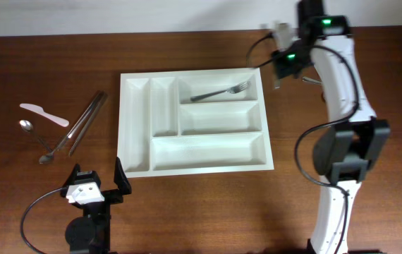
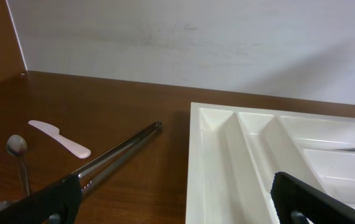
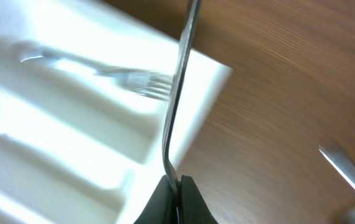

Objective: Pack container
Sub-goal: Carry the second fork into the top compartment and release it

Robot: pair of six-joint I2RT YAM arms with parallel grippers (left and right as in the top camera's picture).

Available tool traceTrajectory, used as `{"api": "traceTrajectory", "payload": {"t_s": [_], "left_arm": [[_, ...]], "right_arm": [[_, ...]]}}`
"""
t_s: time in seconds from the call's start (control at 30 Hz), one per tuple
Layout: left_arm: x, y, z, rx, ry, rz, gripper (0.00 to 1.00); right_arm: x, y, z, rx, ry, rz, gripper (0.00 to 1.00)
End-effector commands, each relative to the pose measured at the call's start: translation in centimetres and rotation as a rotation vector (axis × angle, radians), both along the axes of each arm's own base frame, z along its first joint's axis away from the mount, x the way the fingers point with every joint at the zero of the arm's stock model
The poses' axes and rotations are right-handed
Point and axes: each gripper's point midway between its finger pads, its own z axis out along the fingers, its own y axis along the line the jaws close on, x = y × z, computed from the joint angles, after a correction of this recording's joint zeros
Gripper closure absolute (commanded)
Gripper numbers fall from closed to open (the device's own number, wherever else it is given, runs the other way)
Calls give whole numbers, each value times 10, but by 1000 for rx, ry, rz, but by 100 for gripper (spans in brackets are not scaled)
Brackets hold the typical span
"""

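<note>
The right end effector (image 3: 176, 185) is clenched on the end of a thin metal utensil (image 3: 179, 93), whose shank runs straight out from the fingertips. Its far end is out of the wrist view, so I cannot tell what sort of cutlery it is. Just beyond the fingertips lies a corner of the container (image 1: 208, 152), and in the compartment nearest that corner rests a fork (image 1: 221, 92), tines towards the end effector. The step in hand looks like laying this piece in the tray. To do it well, I would bring the utensil over a compartment, line it up with the long walls, lower it and only then let go, so it neither catches a divider nor lands across the rim. On the outer side of the end effector a bit of metal (image 3: 345, 171) lies on the surface (image 1: 46, 56), too blurred to name. The right arm stretches long from its base to the container's far corner. The left end effector (image 1: 99, 180) is released, jaws wide, held up at the near edge, with the container ahead to its right and tongs (image 1: 81, 123), a spoon (image 1: 35, 137) and a pale knife (image 1: 44, 114) ahead to its left
</note>
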Motion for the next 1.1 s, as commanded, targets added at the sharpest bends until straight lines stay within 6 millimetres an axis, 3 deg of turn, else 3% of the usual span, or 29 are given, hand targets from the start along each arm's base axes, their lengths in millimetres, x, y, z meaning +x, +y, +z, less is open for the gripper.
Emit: {"api": "traceTrajectory", "payload": {"t_s": [0.0, 0.17, 0.33, 0.6, 0.7, 0.83, 1.07], "left_arm": [[0, -3, -1, 18, 0, -17, 1], [0, -3, -1, 18, 0, -17, 1], [0, -3, -1, 18, 0, -17, 1], [0, -3, -1, 18, 0, -17, 1], [0, -3, -1, 18, 0, -17, 1], [0, -3, -1, 18, 0, -17, 1], [0, -3, -1, 18, 0, -17, 1]], "right_arm": [[-13, 71, 17, 57, -103, 378, 96], [-32, 118, 13, -11, -184, 700, 96], [-43, 140, -3, -60, -223, 914, 96], [-34, 132, -63, -84, -172, 919, 96], [-31, 127, -77, -86, -177, 908, 96], [-25, 117, -86, -89, -187, 887, 96], [-10, 101, -84, -91, -212, 820, 96]]}}
